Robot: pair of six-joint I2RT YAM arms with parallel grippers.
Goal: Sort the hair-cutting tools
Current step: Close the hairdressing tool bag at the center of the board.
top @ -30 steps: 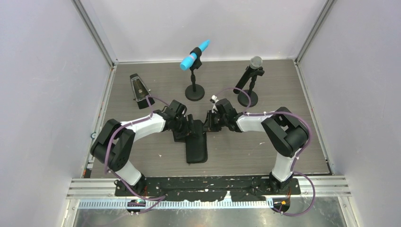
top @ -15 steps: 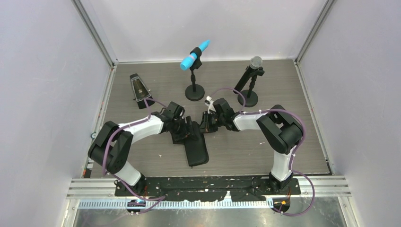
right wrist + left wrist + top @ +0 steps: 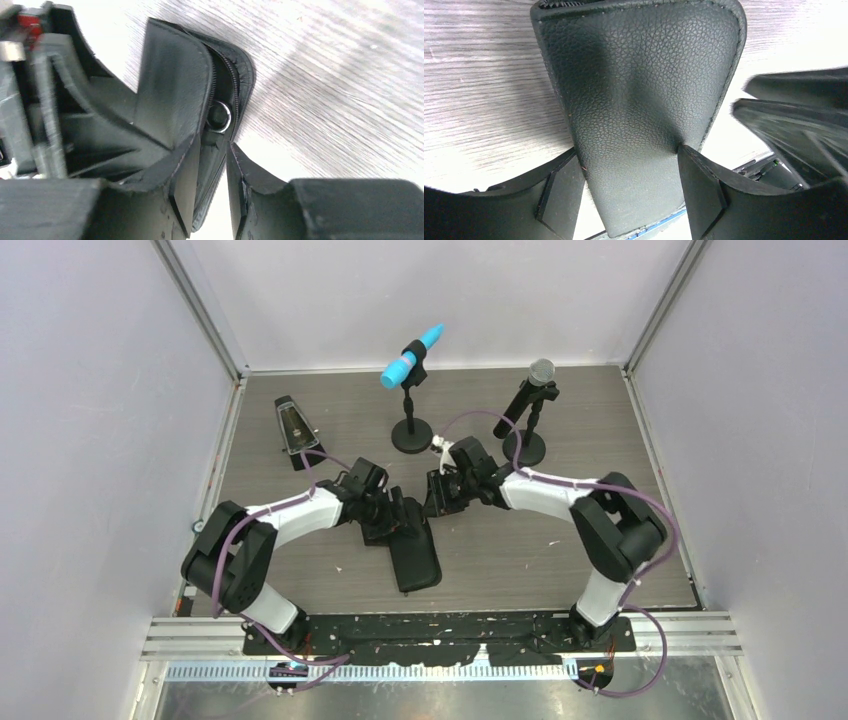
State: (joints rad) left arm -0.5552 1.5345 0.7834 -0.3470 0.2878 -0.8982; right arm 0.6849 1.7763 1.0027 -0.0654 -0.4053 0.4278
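A black zip case [image 3: 416, 556] lies mid-table, its grained face [image 3: 639, 75] filling the left wrist view. My left gripper [image 3: 392, 517] clamps across its width; both pads [image 3: 696, 185] press into its sides. My right gripper [image 3: 436, 500] is at the case's far end. Its jaws [image 3: 212, 150] straddle the unzipped edge [image 3: 235, 85], with light showing between that edge and the right finger. A small silver ring [image 3: 220, 116] sits in the zip gap; I cannot tell what it belongs to. The hair-cutting tools are otherwise hidden.
A black pyramid metronome [image 3: 292, 428] stands at the back left. A blue microphone on a round-based stand [image 3: 411, 436] is behind the grippers, and a grey-headed microphone stand [image 3: 528, 412] is at the back right. Walls enclose three sides.
My right gripper's jaws have parted at the case's far edge and it has risen a little. The left gripper keeps its hold; the case has turned slightly.
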